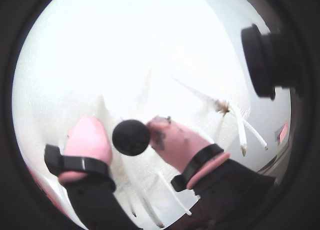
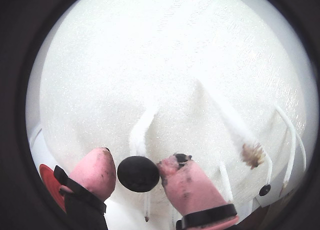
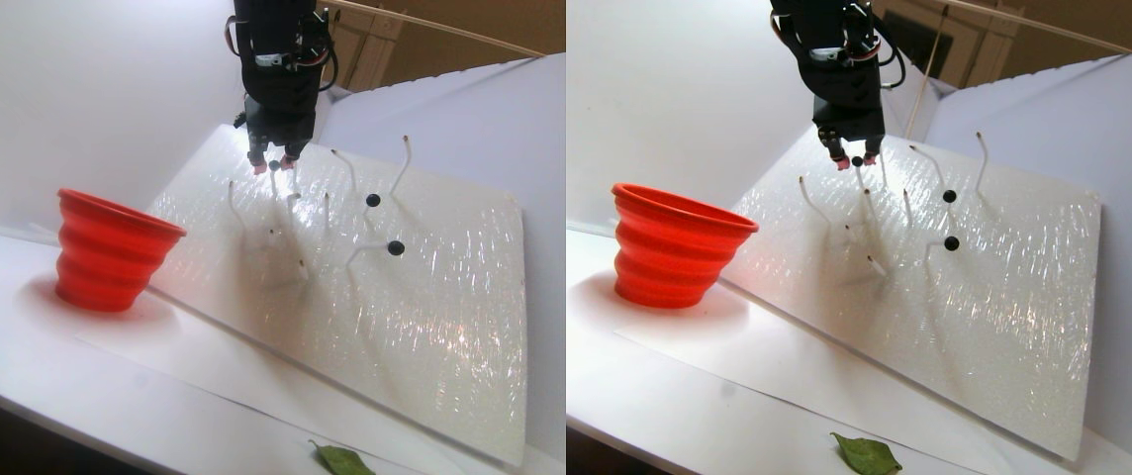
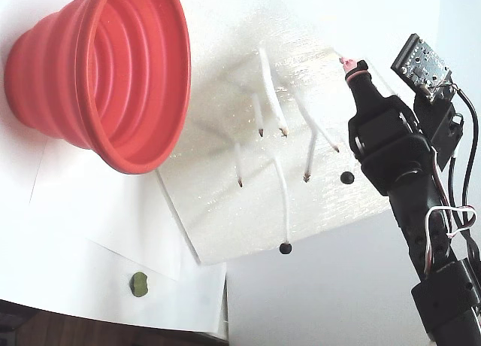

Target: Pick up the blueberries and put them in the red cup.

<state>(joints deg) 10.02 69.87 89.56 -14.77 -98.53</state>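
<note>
A blueberry sat between my two pink fingertips, low and centre in both wrist views; it was a round dark ball, so I could tell no long axis or heading for it. In the other wrist view the same berry touched the stained right-hand tip and lay close to the left one. My pincer was around that berry, not yet closed on it, at the upper edge of the tilted white board in the stereo pair, top centre of its left half.

Two more blueberries remained on the ends of thin white stems that stood out from the board: one right of my gripper and another lower down. In the fixed view these appeared as dark dots at lower centre and centre right, with bare stem tips pointing down toward the bottom of the frame.

The red cup stood upright at the left of the stereo pair, mouth up, just beside the board's lower left edge and well apart from my gripper. In the fixed view the cup filled the upper left, its mouth facing the lower right of the frame and its stepped rings visible inside.

A green leaf lay on the white table at the bottom edge.
</note>
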